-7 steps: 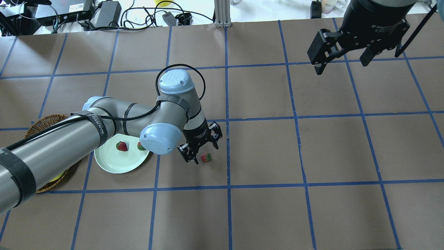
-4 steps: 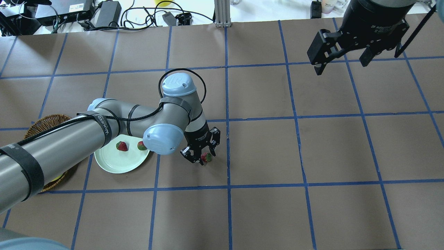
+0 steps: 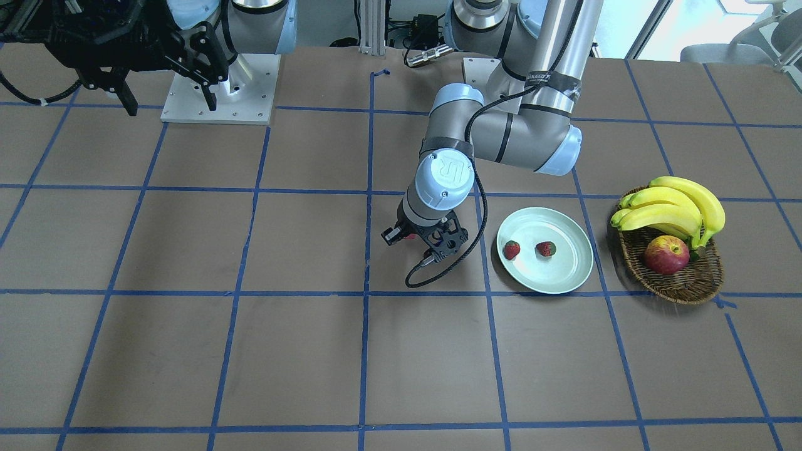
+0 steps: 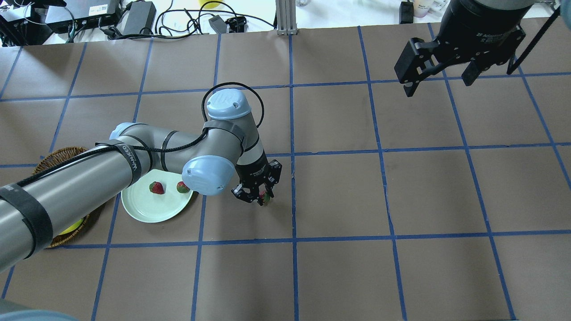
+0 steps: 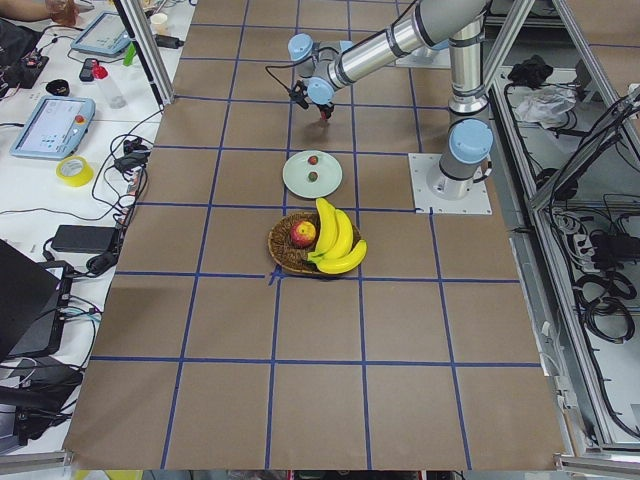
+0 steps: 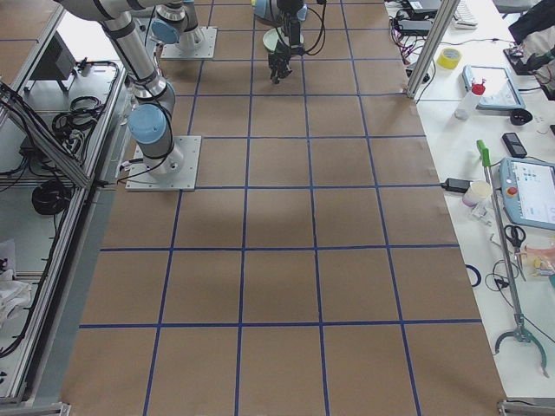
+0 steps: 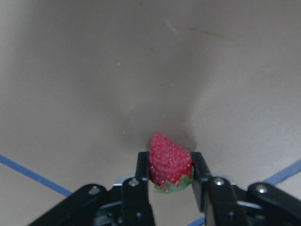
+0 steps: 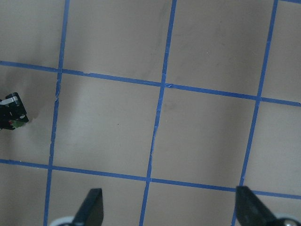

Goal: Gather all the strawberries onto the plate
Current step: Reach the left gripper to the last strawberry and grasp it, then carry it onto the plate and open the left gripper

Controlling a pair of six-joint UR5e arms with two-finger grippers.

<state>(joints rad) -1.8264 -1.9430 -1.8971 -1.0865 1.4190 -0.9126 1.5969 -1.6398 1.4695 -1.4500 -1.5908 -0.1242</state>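
Note:
My left gripper [image 4: 260, 199] is shut on a small red strawberry [image 7: 169, 162]; the left wrist view shows a finger [image 7: 142, 165] pressed against each of its sides, low over the brown table. Only a sliver of that strawberry [image 4: 266, 197] shows from overhead. Left of it lies the pale green plate [image 4: 151, 213], and on it rest two more strawberries [image 4: 156, 187] [image 4: 183, 187]. From the front the plate [image 3: 554, 277] and its two berries [image 3: 512, 250] [image 3: 546, 248] are clear of the arm. My right gripper [image 4: 439, 82] hangs open and empty at the far right.
A wicker basket [image 3: 689, 287] with bananas [image 3: 677, 207] and an apple [image 3: 666, 255] stands just beyond the plate, partly under my left arm in the overhead view. Cables and power bricks [image 4: 138, 18] line the far table edge.
My left gripper moved over the loose strawberry, came down around it and shut on it. The right arm has not moved.

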